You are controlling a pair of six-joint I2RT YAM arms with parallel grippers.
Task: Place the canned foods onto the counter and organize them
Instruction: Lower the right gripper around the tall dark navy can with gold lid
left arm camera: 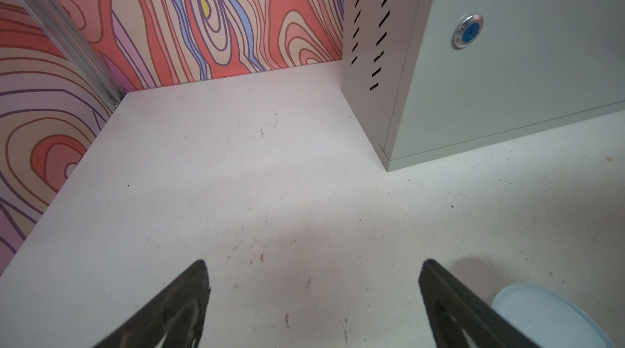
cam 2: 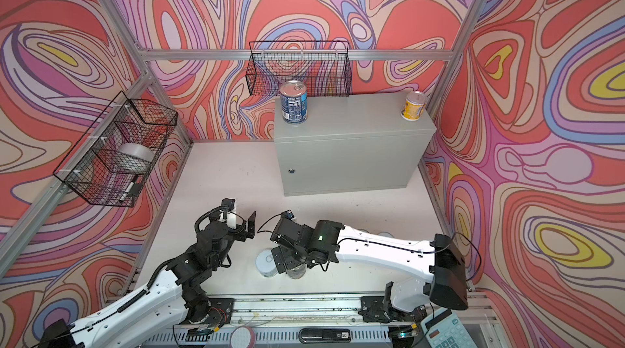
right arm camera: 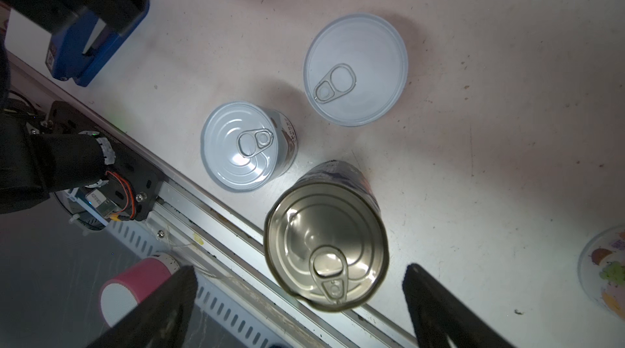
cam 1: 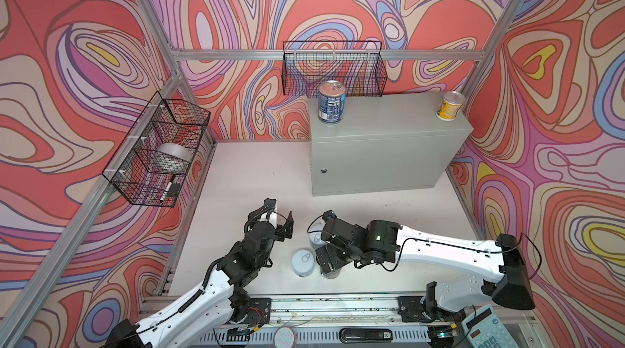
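Observation:
The counter (cam 1: 389,146) (cam 2: 351,153) (left arm camera: 507,75) carries a tall dark blue can (cam 1: 331,102) (cam 2: 293,102) at its left back and a yellow can (cam 1: 449,106) (cam 2: 413,106) at its right back. My right gripper (right arm camera: 301,272) (cam 1: 325,260) is open and points down over a tall dark can (right arm camera: 326,245) near the table's front edge; its lid shows between the jaws, untouched. Beside that can stand a short silver-lidded can (right arm camera: 238,145) and a flat pale blue can (right arm camera: 355,69) (cam 1: 302,262) (left arm camera: 541,312). My left gripper (left arm camera: 314,265) (cam 1: 280,215) is open and empty over bare table.
A black wire basket (cam 1: 333,69) hangs behind the counter. Another basket (cam 1: 159,150) on the left wall holds a silver tape roll (cam 1: 174,157). A picture-lidded can (right arm camera: 605,268) sits at the edge of the right wrist view. A pink roll (right arm camera: 125,292) and a calculator (cam 1: 483,329) lie by the front rail.

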